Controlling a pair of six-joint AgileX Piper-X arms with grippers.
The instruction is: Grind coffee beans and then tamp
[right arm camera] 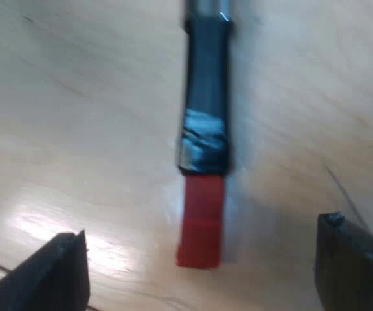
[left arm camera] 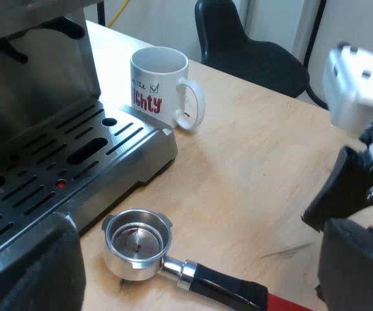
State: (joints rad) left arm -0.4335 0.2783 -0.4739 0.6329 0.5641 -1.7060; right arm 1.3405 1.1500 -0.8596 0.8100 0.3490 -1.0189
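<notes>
The metal holder [left arm camera: 137, 243] lies loose on the wooden table beside the espresso machine's drip tray [left arm camera: 76, 168], basket facing up. Its dark handle [left arm camera: 225, 285] points away from the machine. My left gripper [left arm camera: 196, 262] hovers open over the holder, its fingers [left arm camera: 37, 265] wide apart and holding nothing. In the right wrist view the dark handle [right arm camera: 206, 97] ends in a red tip [right arm camera: 201, 220]. My right gripper [right arm camera: 203, 259] is open just above that tip, one finger on either side and not touching it. The right gripper [left arm camera: 345, 194] also shows near the handle's end.
A white mug [left arm camera: 159, 87] with red lettering stands upright close to the corner of the drip tray. A black chair [left arm camera: 251, 45] sits beyond the table edge. Bare wooden tabletop [left arm camera: 251, 168] stretches between the mug and the holder.
</notes>
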